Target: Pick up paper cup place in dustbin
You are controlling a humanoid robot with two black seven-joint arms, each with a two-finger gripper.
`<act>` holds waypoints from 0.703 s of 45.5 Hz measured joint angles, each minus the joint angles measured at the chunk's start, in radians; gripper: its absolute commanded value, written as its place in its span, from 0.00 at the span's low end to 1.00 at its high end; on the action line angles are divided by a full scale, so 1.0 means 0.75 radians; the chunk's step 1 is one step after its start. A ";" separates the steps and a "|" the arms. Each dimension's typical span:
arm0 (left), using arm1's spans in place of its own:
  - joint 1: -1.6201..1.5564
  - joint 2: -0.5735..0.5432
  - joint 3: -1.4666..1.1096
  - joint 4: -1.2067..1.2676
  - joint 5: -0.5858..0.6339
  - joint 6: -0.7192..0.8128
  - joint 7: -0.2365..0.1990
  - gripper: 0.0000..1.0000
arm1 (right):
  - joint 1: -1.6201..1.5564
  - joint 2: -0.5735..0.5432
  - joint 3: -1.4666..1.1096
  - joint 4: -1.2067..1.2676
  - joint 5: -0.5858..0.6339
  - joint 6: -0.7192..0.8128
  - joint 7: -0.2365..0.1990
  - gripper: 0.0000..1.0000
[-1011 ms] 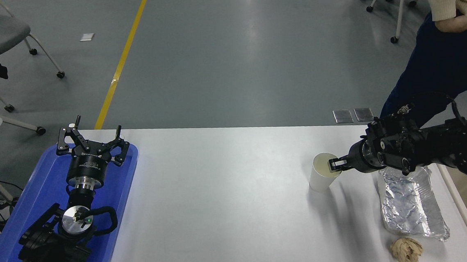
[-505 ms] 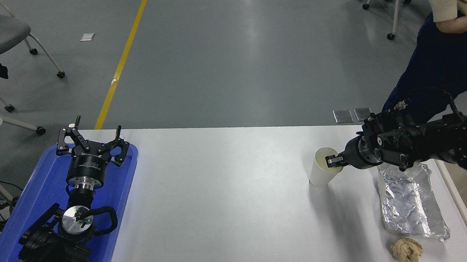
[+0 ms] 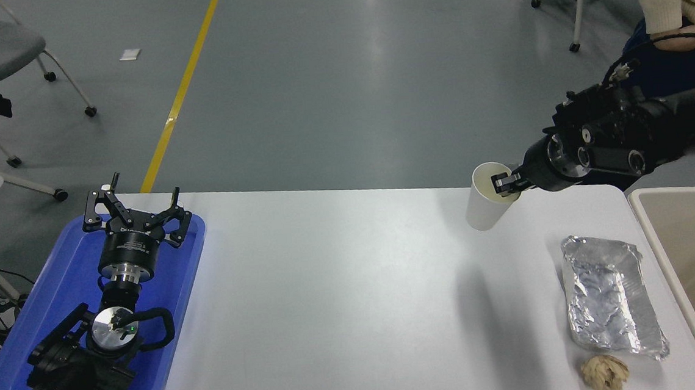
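Right claw [image 3: 504, 184] grips paper cup [image 3: 486, 200] rim, left of dustbin [image 3: 655, 222]

Bright overhead light glares off the floor [image 3: 375, 64]; focus sharp.

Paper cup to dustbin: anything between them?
Head view: the right gripper, shut on the paper cup rim, and its arm lie between; below, a silver foil packet on the table before the dustbin.
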 measured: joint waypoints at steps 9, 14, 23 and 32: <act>0.002 0.000 -0.003 0.000 0.001 0.000 0.001 1.00 | 0.292 -0.030 -0.069 0.233 0.065 0.077 0.001 0.00; 0.002 0.000 -0.005 0.000 0.001 -0.001 0.002 1.00 | 0.426 -0.040 -0.098 0.315 0.082 0.128 0.001 0.00; 0.002 0.000 -0.006 -0.001 0.001 -0.002 0.002 1.00 | 0.570 -0.046 -0.126 0.391 0.097 0.189 0.000 0.00; 0.002 0.000 -0.007 -0.001 0.001 -0.002 0.003 1.00 | 0.658 -0.049 -0.152 0.426 0.112 0.238 0.000 0.00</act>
